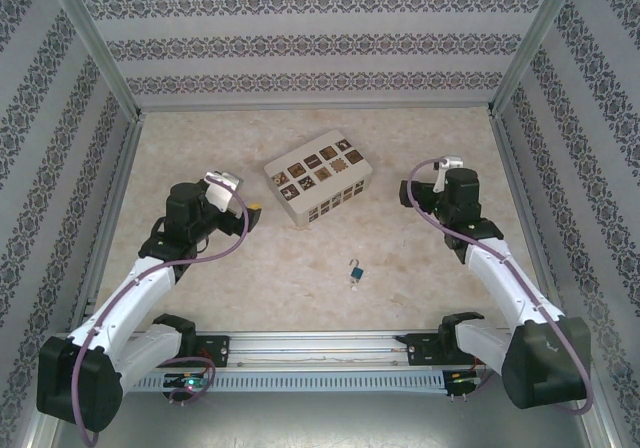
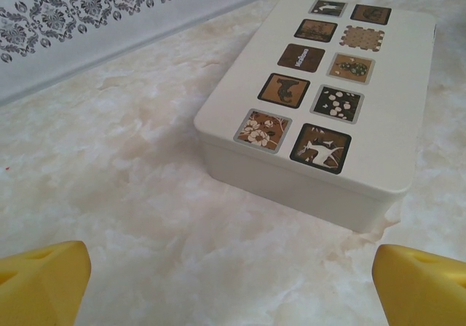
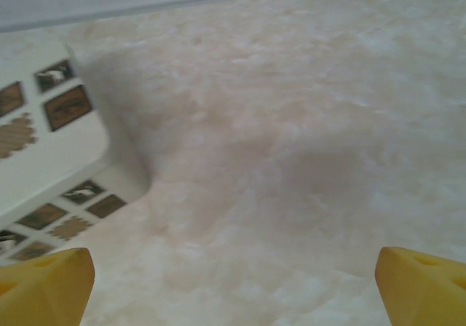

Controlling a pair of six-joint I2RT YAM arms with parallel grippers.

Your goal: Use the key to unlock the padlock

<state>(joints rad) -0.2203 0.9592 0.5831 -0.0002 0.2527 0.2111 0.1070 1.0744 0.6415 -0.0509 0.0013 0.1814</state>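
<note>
The small blue padlock (image 1: 356, 270) with its silver shackle lies on the marbled table, between the two arms and nearer their bases. A thin silvery sliver, the key (image 1: 354, 282), sits right against its near side; whether it is inserted I cannot tell. My left gripper (image 1: 252, 211) hovers left of the white box and is open, with yellow fingertips (image 2: 40, 282) wide apart over bare table (image 2: 233, 289). My right gripper (image 1: 416, 196) is right of the box and also open, with nothing between its yellow fingertips (image 3: 422, 286).
A white box (image 1: 318, 178) with brown patterned squares stands mid-table between the grippers; it is seen close in the left wrist view (image 2: 328, 100) and at the left edge of the right wrist view (image 3: 44, 144). Patterned walls enclose three sides.
</note>
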